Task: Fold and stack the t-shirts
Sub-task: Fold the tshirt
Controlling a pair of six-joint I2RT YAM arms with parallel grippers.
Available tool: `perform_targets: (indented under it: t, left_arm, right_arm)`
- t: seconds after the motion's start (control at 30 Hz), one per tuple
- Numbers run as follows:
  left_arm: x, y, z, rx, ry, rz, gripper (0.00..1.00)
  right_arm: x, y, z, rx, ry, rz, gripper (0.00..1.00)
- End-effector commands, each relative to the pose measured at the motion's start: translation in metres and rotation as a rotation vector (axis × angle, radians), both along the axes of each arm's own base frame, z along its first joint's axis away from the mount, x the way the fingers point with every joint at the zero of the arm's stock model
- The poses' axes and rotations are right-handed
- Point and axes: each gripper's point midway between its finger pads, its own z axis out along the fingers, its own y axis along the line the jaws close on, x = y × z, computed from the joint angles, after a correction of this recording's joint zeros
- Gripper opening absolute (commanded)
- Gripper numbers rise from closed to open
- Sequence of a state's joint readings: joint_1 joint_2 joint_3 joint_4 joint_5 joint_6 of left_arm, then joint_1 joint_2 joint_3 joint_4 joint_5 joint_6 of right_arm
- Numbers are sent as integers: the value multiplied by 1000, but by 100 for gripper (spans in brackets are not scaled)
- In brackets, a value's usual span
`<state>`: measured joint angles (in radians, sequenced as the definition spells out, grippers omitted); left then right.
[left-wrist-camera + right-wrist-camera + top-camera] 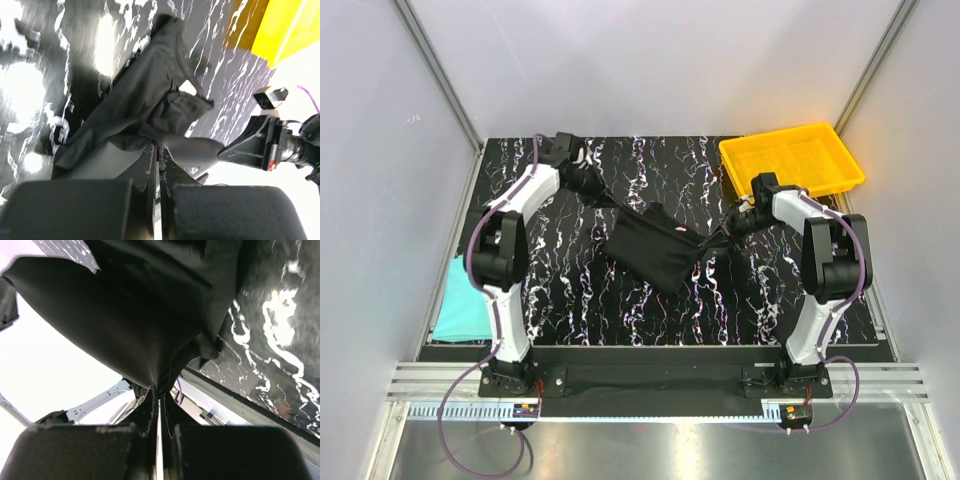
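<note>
The black t-shirt hangs bunched over the middle of the marbled table, strung between my two grippers. My left gripper is shut on its far-left corner, and in the left wrist view the jaws pinch a fold of the black t-shirt. On the right, my right gripper is shut on the other end. Its wrist view has the black t-shirt drawn taut up out of the closed gripper. The teal t-shirt lies flat at the table's left edge, beside the left arm.
A yellow tray sits at the far right corner, just behind the right arm, and shows as the yellow tray in the left wrist view too. Grey walls close in the table on the left, back and right.
</note>
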<state>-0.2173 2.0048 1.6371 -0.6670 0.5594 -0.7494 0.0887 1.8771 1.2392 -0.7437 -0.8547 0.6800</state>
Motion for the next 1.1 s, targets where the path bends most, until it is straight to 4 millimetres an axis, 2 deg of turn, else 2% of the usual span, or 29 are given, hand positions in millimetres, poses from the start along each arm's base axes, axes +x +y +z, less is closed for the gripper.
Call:
perform_targets:
  t: [0.0,0.17,0.23,0.27,0.3,0.37,0.4,0.43,0.47,0.5,0.53,0.57,0.6,0.63,0.73,0.8,0.87,0.9,0.93,1.0,1.03,1.07]
  left_arm:
    - [42,-3,8,-26,-92,16,5]
    - [67,-20,-11,-62,-92,-30,16]
    - [70,-29,-18,-72,-102,-55,18]
    - [75,-32,-15,-76,-120,-64,20]
    - [77,-37,-23,-75,-118,-76,20]
    - [88,-44,-12,-62,-179,-91,25]
    - [91,-41,-2,-43,-216,-92,26]
    - [97,-32,6,11,-258,-63,27]
    - [99,-26,15,47,-294,-55,33]
    - [99,-19,22,94,-349,-74,38]
    - [96,-14,46,116,-406,-70,43]
    - [89,-12,40,123,-395,-86,48]
    - [85,-10,40,115,-396,-104,50]
    - [76,-11,29,99,-358,-122,52]
    - [52,-35,17,-16,-329,-251,56]
    - [41,-43,-7,-9,-307,-313,56]
    - [36,-43,-29,28,-298,-343,56]
    - [33,-44,-37,45,-306,-366,55]
    - [29,-44,-46,48,-294,-376,54]
    - [28,-46,-51,45,-322,-387,54]
    - [20,-48,-60,30,-302,-396,54]
    - [18,-54,-60,4,-313,-406,54]
  right_arm:
    - [11,-7,-2,-32,-18,13,0]
    - [22,-22,-9,-101,-17,-31,1]
    - [23,-27,-12,-121,-15,-45,1]
    - [25,-34,-18,-151,-13,-59,1]
    - [27,-38,-21,-169,-16,-61,1]
    - [32,-49,-31,-227,-35,-59,4]
    - [35,-53,-32,-249,-49,-53,12]
    - [35,-59,-36,-295,-51,-44,23]
    - [37,-64,-36,-318,-78,-20,40]
    - [44,-67,-32,-340,-104,-11,47]
    - [43,-75,-34,-390,-101,3,52]
    - [46,-79,-34,-426,-129,34,66]
    - [52,-84,-29,-452,-154,33,74]
    - [55,-88,-29,-480,-169,37,80]
    - [59,-86,-22,-466,-204,46,84]
    - [52,-82,-24,-442,-205,55,87]
    - [54,-72,-16,-385,-273,53,87]
    - [43,-69,-24,-369,-255,56,87]
    - [48,-65,-15,-348,-322,46,88]
    - [36,-55,-21,-331,-329,71,88]
    - [36,-50,-16,-311,-366,75,88]
    - [26,-47,-23,-302,-349,86,88]
